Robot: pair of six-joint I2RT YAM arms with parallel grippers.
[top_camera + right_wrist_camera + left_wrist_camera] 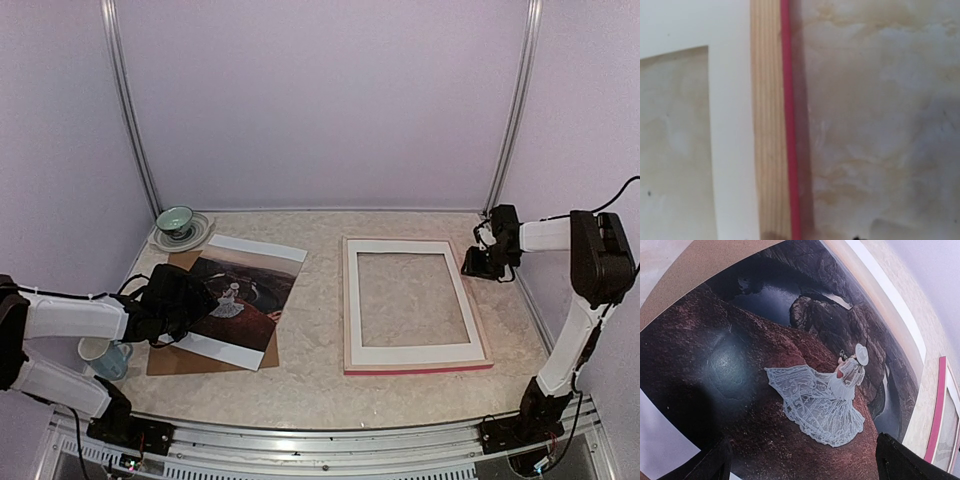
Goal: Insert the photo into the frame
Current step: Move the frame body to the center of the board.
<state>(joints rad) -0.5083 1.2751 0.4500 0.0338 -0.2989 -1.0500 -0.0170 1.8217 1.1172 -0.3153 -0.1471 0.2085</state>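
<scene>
Closest to where I stand, the two arm bases sit at the near edge of the marbled table (320, 395). The frame (419, 368) lies flat on it, pale wood face up with a pink edge along its near side. A white mat (410, 352) rests inside its rails, and bare tabletop shows through the mat's window.

The photo (240, 295) is not in the frame. It lies well to the frame's left, turned at an angle, on top of a brown backing board (170, 362). The dark reddish print faces up, with the small figure in a white dress at its middle.

The left gripper (192, 300) hangs low over the photo's left part with its jaws spread wide, one finger (710, 467) at each side of the wrist view. I cannot tell whether they touch the print.

The right gripper (490, 260) is just beyond the frame's right rail, near its far corner, with its camera looking down on wood, pink edge and mat. Its jaws are at least partly open, but I cannot tell how far or whether they are moving.

Far to the frame's left, a green bowl on a saucer (177, 224) stands by the back wall. A pale mug (105, 356) sits beside the left arm.
</scene>
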